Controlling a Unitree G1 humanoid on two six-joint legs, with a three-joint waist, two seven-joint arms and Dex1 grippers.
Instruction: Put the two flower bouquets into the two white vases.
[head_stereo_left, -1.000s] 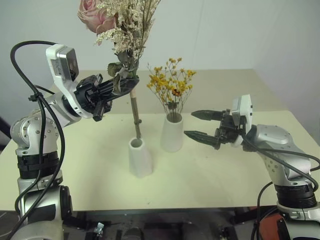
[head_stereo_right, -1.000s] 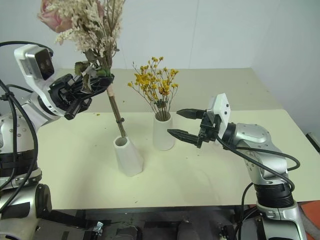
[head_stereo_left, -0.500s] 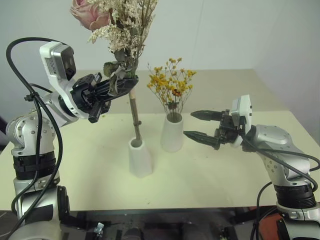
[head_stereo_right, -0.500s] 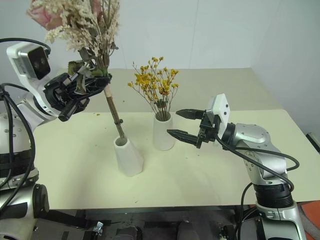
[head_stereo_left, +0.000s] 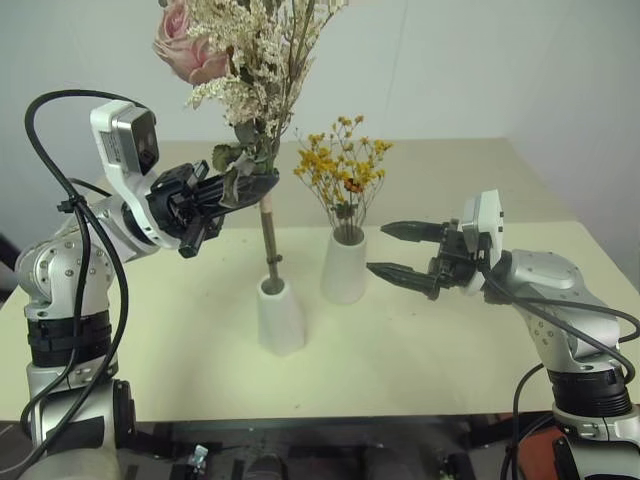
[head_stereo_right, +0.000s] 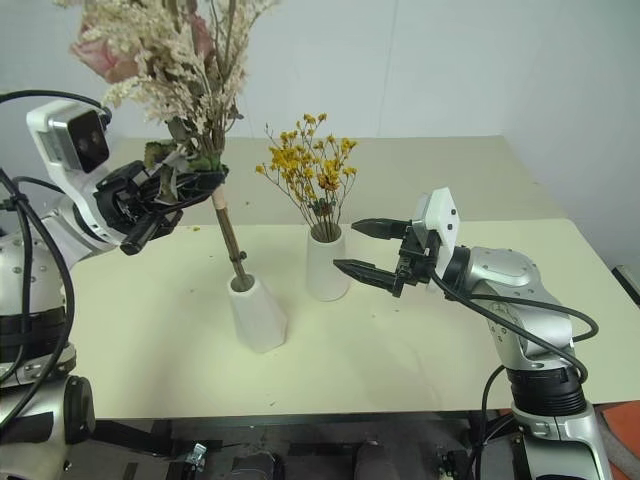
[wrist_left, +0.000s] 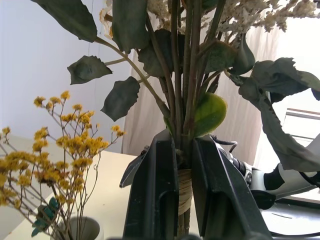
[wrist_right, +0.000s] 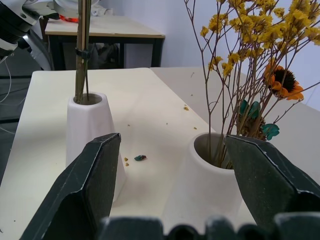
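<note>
**White vases, one filled and one receiving its stems**

Matte white vases stand close together near the middle of the cream table (head_stereo_left: 150, 330). The yellow-flower bouquet (head_stereo_left: 341, 167) already sits upright in the wider vase (head_stereo_left: 344, 267), on the side farther from the table's front edge. The rose bouquet (head_stereo_left: 250, 60) is held by the left gripper (head_stereo_left: 245, 183), whose fingers are clenched on the stem bundle just below the leaves, as the left wrist view confirms. The stem ends enter the mouth of the narrow-topped vase (head_stereo_left: 279, 314), nearer the front edge.

Change over the last second: the bouquet has kept nearly the same slight lean toward the table's left edge. The stem tips have stayed in the mouth and the gripper has hardly shifted; the change is a slight lowering.

The right gripper (head_stereo_left: 400, 250) hangs with its fingers spread and holding nothing, just beside the wider vase toward the table's right edge, unmoved.

Reading: the second insertion is under way but unfinished. With the stems aligned to the opening, lowering and then letting go appear to be what remains; the top-heavy bouquet may tip the slim vase on release.
</note>
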